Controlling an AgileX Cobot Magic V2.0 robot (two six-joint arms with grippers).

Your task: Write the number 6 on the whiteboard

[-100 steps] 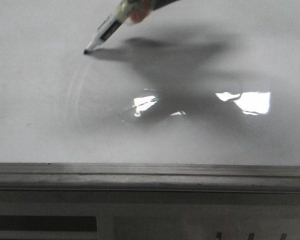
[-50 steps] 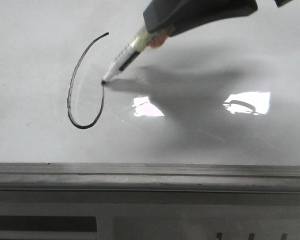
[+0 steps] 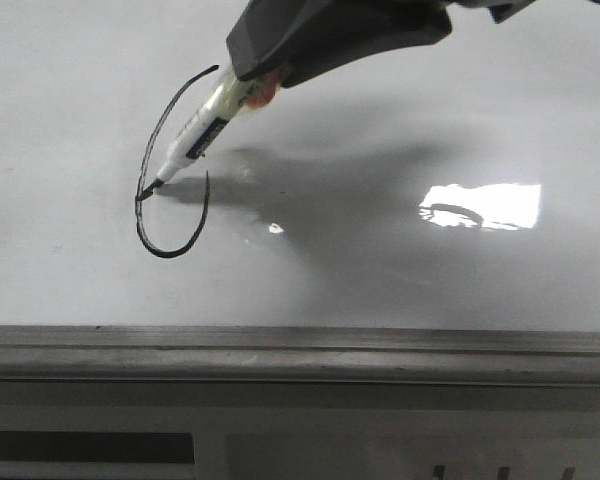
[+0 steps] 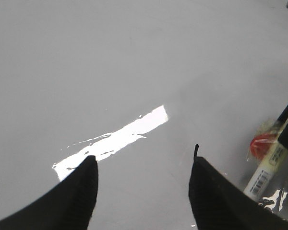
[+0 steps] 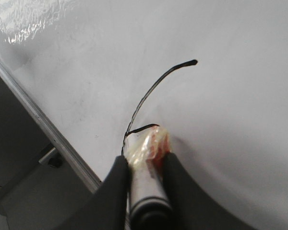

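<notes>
The whiteboard (image 3: 430, 120) is glossy white and fills the front view. On it is the number 6 (image 3: 168, 254), a thin black stroke with a long curved top and an open loop. My right gripper (image 3: 255, 78) is shut on a white marker (image 3: 195, 138). The marker's black tip touches the board at the left side of the loop. The right wrist view shows the marker (image 5: 146, 184) between the fingers and the curved stroke (image 5: 156, 82). My left gripper (image 4: 144, 165) is open and empty above the board, with the marker (image 4: 269, 165) beside it.
A grey metal edge rail (image 3: 300, 345) runs along the board's near edge, and it also shows in the right wrist view (image 5: 48, 129). A bright rectangular light reflection (image 3: 490, 205) lies on the board at the right. The arm's shadow falls across the middle of the board.
One second ago the board had no stroke. The curve and loop were then drawn, and since half a second ago the marker tip has moved left across the loop to its left side.
</notes>
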